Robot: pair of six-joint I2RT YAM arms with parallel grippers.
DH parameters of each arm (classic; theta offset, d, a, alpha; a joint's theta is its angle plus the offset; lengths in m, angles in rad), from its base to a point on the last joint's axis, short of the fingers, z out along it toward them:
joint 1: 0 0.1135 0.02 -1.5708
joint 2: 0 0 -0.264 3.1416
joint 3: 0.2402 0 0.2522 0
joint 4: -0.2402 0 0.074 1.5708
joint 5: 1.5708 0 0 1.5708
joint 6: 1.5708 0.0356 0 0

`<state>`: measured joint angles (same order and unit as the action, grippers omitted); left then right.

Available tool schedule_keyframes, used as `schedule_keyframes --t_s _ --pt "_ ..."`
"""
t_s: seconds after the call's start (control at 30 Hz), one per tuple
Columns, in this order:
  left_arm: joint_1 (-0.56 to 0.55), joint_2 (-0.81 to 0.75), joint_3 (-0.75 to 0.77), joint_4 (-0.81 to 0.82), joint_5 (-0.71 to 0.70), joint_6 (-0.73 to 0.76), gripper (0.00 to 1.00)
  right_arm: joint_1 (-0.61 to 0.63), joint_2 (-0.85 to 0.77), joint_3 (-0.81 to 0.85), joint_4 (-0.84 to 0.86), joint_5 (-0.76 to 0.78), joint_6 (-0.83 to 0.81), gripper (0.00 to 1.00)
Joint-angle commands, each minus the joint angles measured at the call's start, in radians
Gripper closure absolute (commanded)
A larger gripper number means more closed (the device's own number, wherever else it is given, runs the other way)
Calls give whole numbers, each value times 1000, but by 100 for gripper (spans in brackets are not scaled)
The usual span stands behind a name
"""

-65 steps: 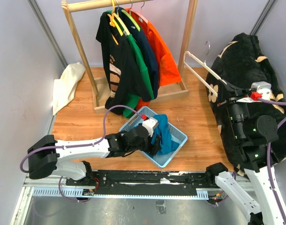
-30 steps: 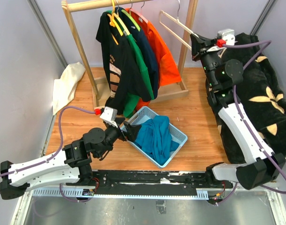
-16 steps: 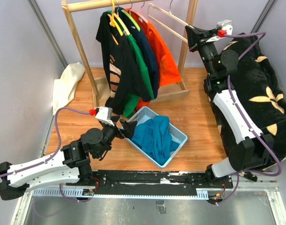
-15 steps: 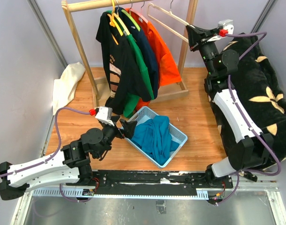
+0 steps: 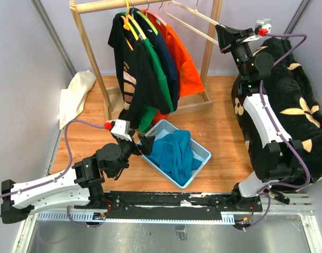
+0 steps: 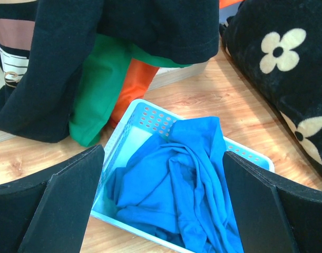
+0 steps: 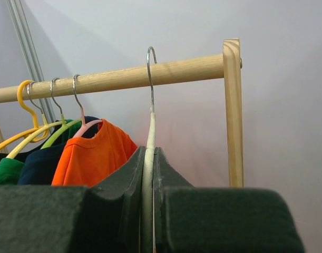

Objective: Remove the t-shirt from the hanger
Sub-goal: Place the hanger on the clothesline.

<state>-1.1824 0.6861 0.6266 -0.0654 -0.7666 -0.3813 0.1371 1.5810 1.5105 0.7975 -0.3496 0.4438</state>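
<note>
Right gripper [image 7: 148, 158]: fingers clenched on bare white hanger [image 7: 150, 126]. Hook at rail [image 7: 108, 79] height, whether over it unclear; likely being rehung beside orange shirt [image 7: 92, 153].
Left gripper [image 5: 144, 143]: fingers spread wide, holding nothing, hovering near basket [image 6: 145, 113].
Blue t-shirt [image 6: 176, 179]: crumpled in basket, off hanger; task looks done.
Black shirt [image 6: 23, 47]: print patch unreadable. No brand legible.

hanger [image 7: 150, 129] raised to rail [image 7: 124, 78], left hand [image 5: 146, 143] withdrawn
</note>
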Motion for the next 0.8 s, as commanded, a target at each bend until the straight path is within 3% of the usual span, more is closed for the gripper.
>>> schedule_keyframes --t_s 0.0,0.27,0.43,0.63,0.77 --pt "-6 6 41 23 -30 33 0 -23 19 43 71 -54 48 99" --pt "-7 -8 56 40 -20 68 0 -27 50 65 40 -75 82 99" --pt "-7 -10 53 41 -13 71 0 -31 57 83 -1 -72 90 90" --pt "-6 -21 55 36 0 74 0 -34 15 62 -36 -47 66 52" --pt "-6 -24 75 18 0 81 0 -34 -55 54 -125 -6 -2 42"
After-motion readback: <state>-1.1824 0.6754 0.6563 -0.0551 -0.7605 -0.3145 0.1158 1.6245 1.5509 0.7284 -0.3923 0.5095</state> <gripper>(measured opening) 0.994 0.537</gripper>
